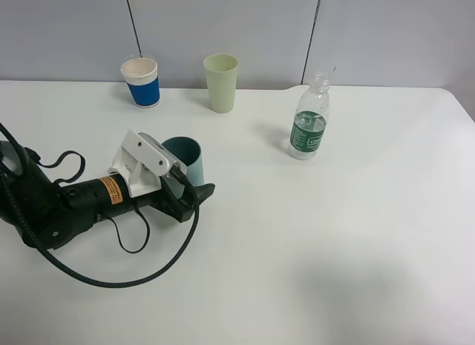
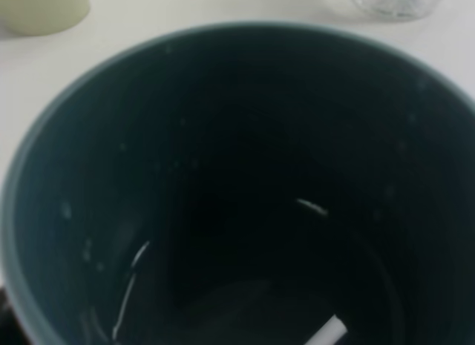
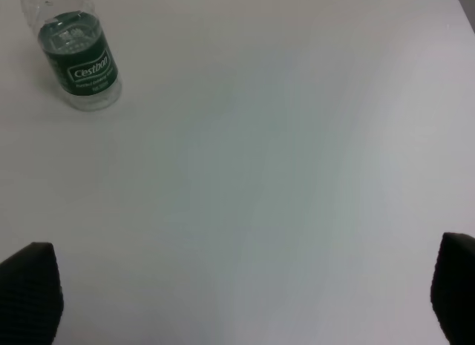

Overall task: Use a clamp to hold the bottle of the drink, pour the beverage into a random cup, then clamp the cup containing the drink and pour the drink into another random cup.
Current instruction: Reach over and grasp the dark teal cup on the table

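Note:
A clear bottle [image 1: 309,126] with a green label and no cap stands upright at the back right of the white table; it also shows in the right wrist view [image 3: 78,59]. A teal cup [image 1: 185,156] sits between the fingers of my left gripper [image 1: 193,183], which lies low over the table. The left wrist view looks straight into this dark cup [image 2: 237,196], where a little liquid glints at the bottom. A pale green cup [image 1: 221,83] and a blue-and-white paper cup [image 1: 141,81] stand at the back. My right gripper [image 3: 241,293] is open and empty, well short of the bottle.
The white table [image 1: 334,248] reaches the grey back wall. The left arm's black cable [image 1: 111,278] loops over the table at the front left. The right arm is out of the exterior view.

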Robot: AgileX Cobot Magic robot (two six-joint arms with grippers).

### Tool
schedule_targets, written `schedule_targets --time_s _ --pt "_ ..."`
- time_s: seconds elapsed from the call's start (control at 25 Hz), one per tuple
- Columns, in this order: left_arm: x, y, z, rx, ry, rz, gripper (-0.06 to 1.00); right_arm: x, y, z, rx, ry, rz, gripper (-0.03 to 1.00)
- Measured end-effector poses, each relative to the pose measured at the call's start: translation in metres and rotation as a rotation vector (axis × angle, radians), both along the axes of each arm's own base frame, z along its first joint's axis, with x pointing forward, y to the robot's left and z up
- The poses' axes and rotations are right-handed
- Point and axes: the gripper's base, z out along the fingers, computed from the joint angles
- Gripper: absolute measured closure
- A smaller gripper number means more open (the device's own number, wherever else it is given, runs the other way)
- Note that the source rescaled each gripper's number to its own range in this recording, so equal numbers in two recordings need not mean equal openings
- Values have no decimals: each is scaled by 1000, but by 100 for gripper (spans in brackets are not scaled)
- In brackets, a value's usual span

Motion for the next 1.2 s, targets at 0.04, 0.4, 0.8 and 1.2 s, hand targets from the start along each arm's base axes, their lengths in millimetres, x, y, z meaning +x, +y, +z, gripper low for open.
schedule_targets --time_s 0.04,0.4,0.8,1.2 --pt "0 0 0 0 0 0 58 0 0 0 0 0 0 -3" --pt "1 1 0 0 0 22 91 0 0 0 0 0 0 -3" --pt "15 19 13 -51 24 299 91 0 0 0 0 0 0 -3" --pt "25 45 62 -99 -71 579 91 0 0 0 0 0 0 -3"
